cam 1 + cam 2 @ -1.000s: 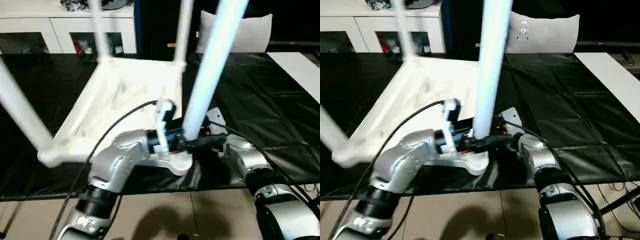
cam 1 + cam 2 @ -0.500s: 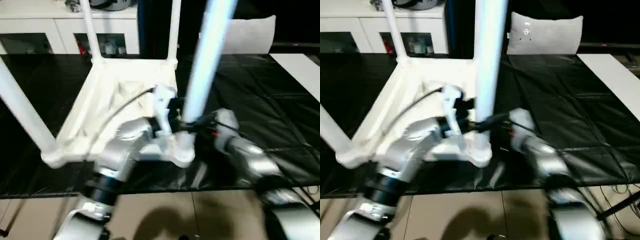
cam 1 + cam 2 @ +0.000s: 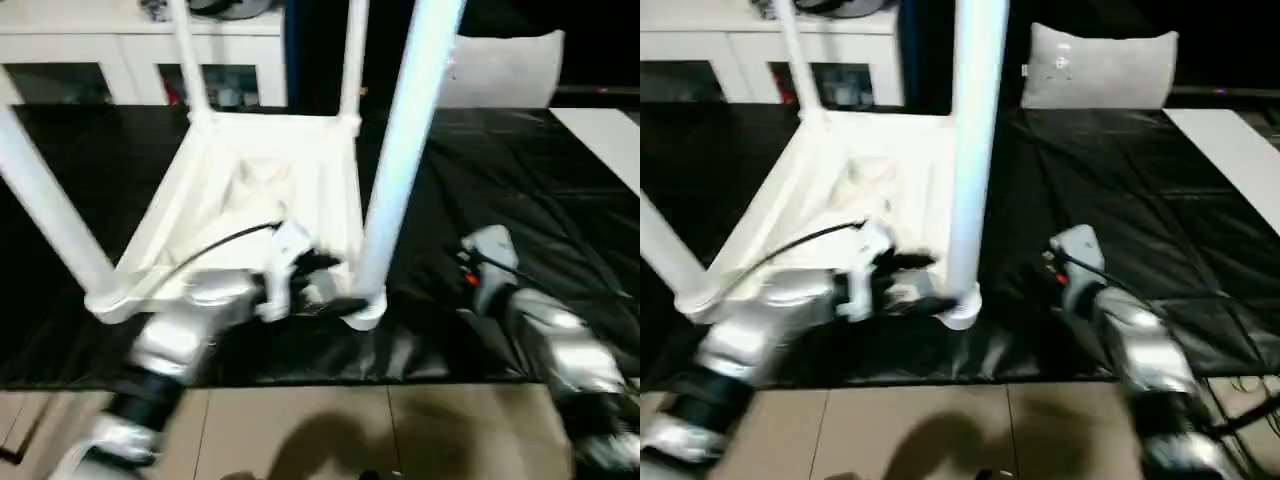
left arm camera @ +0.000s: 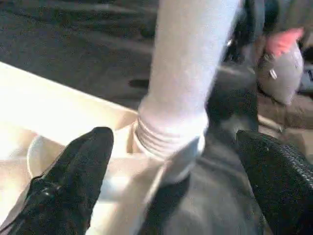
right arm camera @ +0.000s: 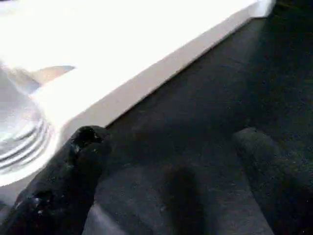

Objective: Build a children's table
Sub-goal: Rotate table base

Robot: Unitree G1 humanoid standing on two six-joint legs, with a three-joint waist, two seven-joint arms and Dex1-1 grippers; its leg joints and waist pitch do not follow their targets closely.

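Now all four legs [image 3: 405, 150] stand in the upside-down table top [image 3: 260, 200], both grippers [image 4: 171, 161] [image 5: 171, 161] are wide open holding nothing, so flipping comes next.

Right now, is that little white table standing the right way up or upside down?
Upside down. The white top lies flat on the black-covered table, and its legs point upward from the corner sockets.
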